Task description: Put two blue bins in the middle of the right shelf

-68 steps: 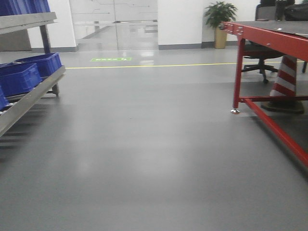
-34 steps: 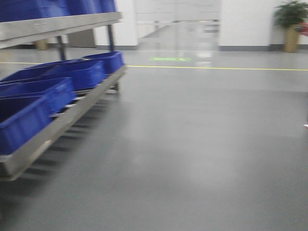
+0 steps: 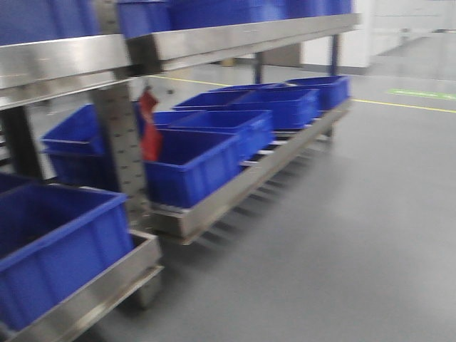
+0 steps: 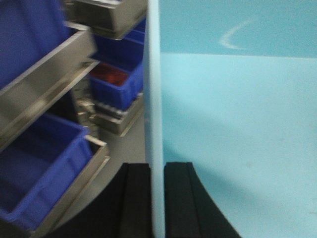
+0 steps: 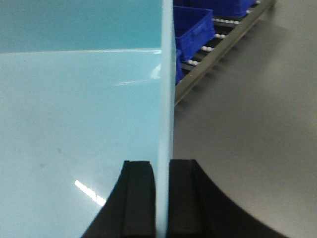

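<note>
A pale cyan bin (image 4: 237,124) fills the right of the left wrist view, and its inside (image 5: 74,124) fills the left of the right wrist view. My left gripper (image 4: 157,198) is shut on the bin's left wall, one black finger (image 4: 136,198) outside and one inside. My right gripper (image 5: 162,198) is shut on the bin's right wall in the same way. I see one pale bin only; whether a second is nested in it I cannot tell. The front view shows neither the bin nor the grippers.
A steel shelf rack (image 3: 214,206) with sloping levels holds several dark blue bins (image 3: 192,164), one with something red (image 4: 109,75) in it. A steel upright (image 3: 121,142) stands close. Grey floor (image 3: 342,235) lies to the right, with a yellow line (image 3: 406,105) far back.
The front view has swung left: the red table and the plant have gone out of view, and the steel rack with dark blue bins now fills the left and middle, much closer.
</note>
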{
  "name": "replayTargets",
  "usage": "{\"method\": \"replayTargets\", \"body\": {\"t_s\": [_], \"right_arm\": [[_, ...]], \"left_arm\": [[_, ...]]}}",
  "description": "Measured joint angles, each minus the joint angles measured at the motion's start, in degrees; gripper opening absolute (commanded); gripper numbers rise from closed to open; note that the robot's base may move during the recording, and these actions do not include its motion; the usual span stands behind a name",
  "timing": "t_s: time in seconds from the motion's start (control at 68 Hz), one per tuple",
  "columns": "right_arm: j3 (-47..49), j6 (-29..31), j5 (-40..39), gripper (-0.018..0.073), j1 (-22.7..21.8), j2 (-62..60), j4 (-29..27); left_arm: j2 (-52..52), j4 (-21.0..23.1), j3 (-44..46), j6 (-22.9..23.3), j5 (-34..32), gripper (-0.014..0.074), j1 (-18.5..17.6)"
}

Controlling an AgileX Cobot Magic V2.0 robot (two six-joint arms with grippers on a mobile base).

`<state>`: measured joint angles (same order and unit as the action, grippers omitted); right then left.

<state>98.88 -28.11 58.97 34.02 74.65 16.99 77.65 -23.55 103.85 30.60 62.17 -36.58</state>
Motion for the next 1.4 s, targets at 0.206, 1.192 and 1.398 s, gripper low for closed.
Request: {"method": "replayTargets", "body": {"t_s": [0.206,1.192,1.398], "right_arm": [[0.0,0.0,0.0,-0.0166,0.0,0.0,0.0],[0.0,0.0,-0.3,-0.0166,0.0,0.0,0.0],[0.0,0.0,-0.3,-0.0166,0.0,0.0,0.0]], "left_arm": [[0.0,0.0,0.0,0.0,0.0,-0.0111,0.0],[0.0,-0.4,0.0,0.0,0.0,-0.0111,0.0],[0.0,-0.4,0.0,0.0,0.0,-0.0111,0.0]]}}
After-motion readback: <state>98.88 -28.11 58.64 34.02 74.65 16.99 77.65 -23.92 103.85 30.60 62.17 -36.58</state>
